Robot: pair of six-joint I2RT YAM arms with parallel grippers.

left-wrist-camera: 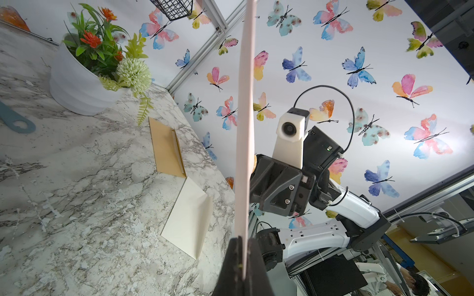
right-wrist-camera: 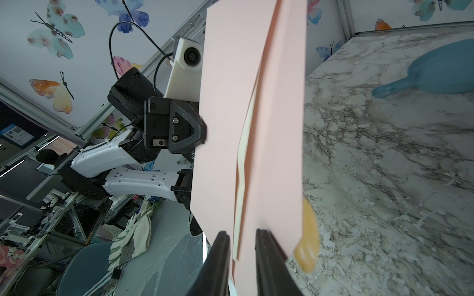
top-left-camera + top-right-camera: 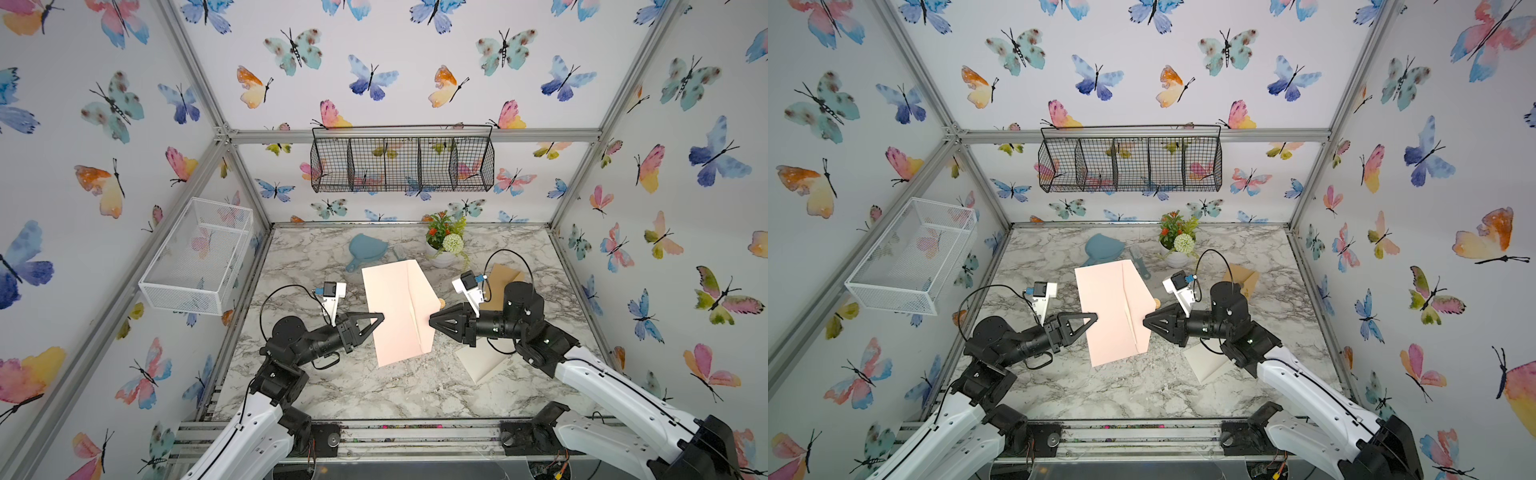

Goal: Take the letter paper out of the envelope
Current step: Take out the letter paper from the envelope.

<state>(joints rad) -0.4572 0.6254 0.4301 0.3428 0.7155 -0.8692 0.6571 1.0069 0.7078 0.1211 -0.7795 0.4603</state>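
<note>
Letter paper [image 2: 242,159] peeks from envelope [image 2: 225,102], clearest in right wrist view; my right claw [image 2: 241,237] spread astride, left claw [image 1: 245,242] pinching envelope.

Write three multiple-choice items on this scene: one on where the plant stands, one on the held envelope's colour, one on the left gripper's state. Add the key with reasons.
1. The plant stands:
A. at the front edge of the table
B. at the table's back
C. at the table's middle

2. The held envelope is:
A. pink
B. brown
C. blue

3. The left gripper is:
A. open above the envelope
B. resting on the table
C. shut on the envelope's edge

Key:
1 B: both top views show the plant close to the back wall.
2 A: it is pink in every view.
3 C: the left wrist view shows the gripper clamped on the edge, with the envelope off the table.
</note>
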